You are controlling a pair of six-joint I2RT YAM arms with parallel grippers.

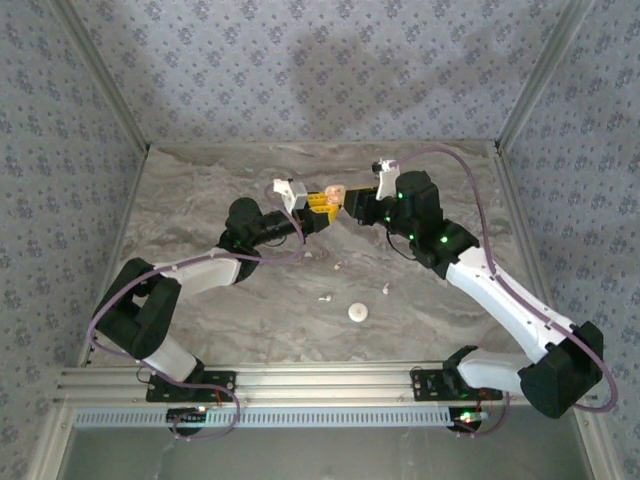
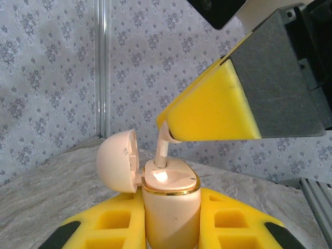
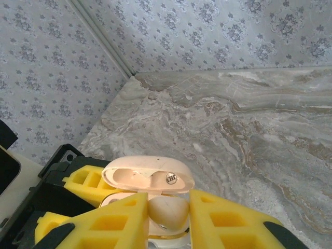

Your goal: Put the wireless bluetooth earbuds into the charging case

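**Earbud at the case mouth**

My left claw (image 1: 316, 208) is clamped on the charging case (image 2: 171, 207), upright, w/ yellow pads on either side of its lower half. The lid (image 2: 118, 161) is hinged open and tipped back to the case's left in the left wrist cam. My right claw (image 1: 352, 207) sits just above the case, tips part open around an earbud (image 2: 162, 150). Its upper end is hidden btwn my pads. The stem points down and its lower end meets the case's top face, next to a small bright spot. Well apart from the case, toward my bases, loose earbud pieces (image 1: 337, 266) lie on the table (image 1: 200, 200). A white round bit (image 1: 358, 312) lies farther out again.
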